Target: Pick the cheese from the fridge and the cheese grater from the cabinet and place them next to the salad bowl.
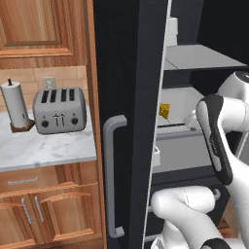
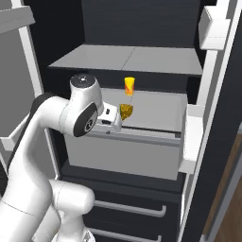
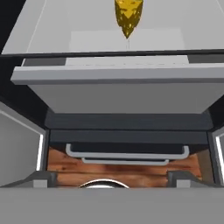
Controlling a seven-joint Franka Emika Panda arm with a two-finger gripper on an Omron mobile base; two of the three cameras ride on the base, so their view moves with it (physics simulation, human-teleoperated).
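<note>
The fridge (image 2: 142,61) stands open, showing grey shelves. The cheese (image 2: 126,111), a small yellow-orange wedge, sits near the front of the middle shelf; it also shows past the door edge (image 1: 164,111) and at the top of the hand view (image 3: 128,15). My gripper (image 2: 116,125) hangs just left of and in front of the cheese, at the shelf's front lip, pointing downward. Its fingertips (image 3: 43,177) stand wide apart, open, with nothing between them (image 3: 113,179). The cheese grater and salad bowl are out of view.
A yellow-orange cup (image 2: 129,86) stands behind the cheese. The black fridge door (image 1: 126,121) with its grey handle (image 1: 111,175) is close on the left; white door bins (image 2: 191,137) are on the right. A toaster (image 1: 59,110) and paper towel roll (image 1: 15,106) sit on the marble counter (image 1: 44,151).
</note>
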